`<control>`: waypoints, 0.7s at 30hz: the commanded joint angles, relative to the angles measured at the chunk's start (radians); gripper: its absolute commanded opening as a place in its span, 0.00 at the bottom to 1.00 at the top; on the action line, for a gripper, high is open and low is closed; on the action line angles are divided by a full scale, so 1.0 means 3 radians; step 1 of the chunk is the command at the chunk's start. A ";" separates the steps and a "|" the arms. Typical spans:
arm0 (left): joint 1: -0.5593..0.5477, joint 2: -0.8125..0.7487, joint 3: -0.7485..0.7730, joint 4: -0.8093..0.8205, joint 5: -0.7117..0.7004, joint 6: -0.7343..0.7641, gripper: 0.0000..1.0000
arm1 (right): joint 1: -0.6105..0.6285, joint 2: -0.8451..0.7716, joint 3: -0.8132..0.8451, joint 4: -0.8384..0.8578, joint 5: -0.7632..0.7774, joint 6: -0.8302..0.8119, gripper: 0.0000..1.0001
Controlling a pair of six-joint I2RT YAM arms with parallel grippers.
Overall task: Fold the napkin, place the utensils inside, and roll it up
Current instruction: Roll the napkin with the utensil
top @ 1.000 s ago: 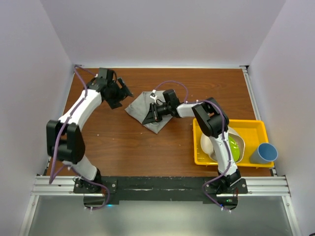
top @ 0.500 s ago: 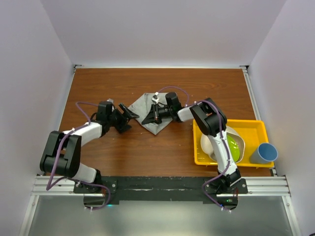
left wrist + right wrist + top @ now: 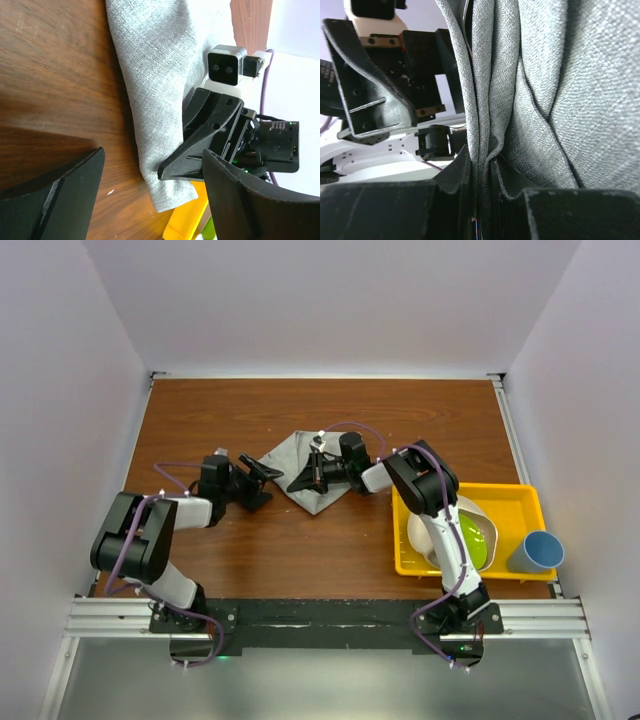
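the napkin (image 3: 292, 460) is seen lying rumpled on the table (image 3: 300, 550), between the two grippers. it is clamped by the right gripper (image 3: 298, 484). in the right wrist view a bunched fold of the grey cloth (image 3: 545, 75) is pinched tightly between the two black fingers (image 3: 451, 175), and looser folds rise ahead of them. most of the cloth is spread beyond and to the far side of this gripper, with a corner hanging just past its tip on the near side.

the left gripper (image 3: 262, 485) is held low over the table, facing the right gripper across the cloth, its jaws spread wide and nothing gripped. in the left wrist view the napkin (image 3: 150, 65) and the tip of the right gripper (image 3: 165, 172) are framed straight ahead between the two parted fingers (image 3: 55, 195). whether either fingertip touches the cloth cannot be told. from above, one finger is seen just beside the napkin's nearest corner.

well apart from the right gripper, back along its arm and away from the left gripper, a yellow tray (image 3: 500, 492) is placed. a white bowl (image 3: 432, 530) and something green (image 3: 475, 545) are held in it. a blue cup (image 3: 536, 552) is stood inside the tray, on the side farthest from both grippers.
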 commanded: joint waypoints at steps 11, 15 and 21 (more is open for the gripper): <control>-0.0159 0.0628 -0.0157 0.1207 -0.0260 -0.0374 0.74 | 0.0019 0.0072 -0.0015 -0.0022 -0.0133 0.0244 0.00; -0.0159 0.0760 -0.0209 0.1452 -0.0296 -0.0339 0.66 | 0.0024 0.0072 -0.0010 -0.0027 -0.0158 0.0234 0.00; -0.0159 0.0980 -0.0275 0.1942 -0.0403 -0.0308 0.56 | 0.0019 0.0052 -0.0020 -0.0057 -0.0189 0.0208 0.00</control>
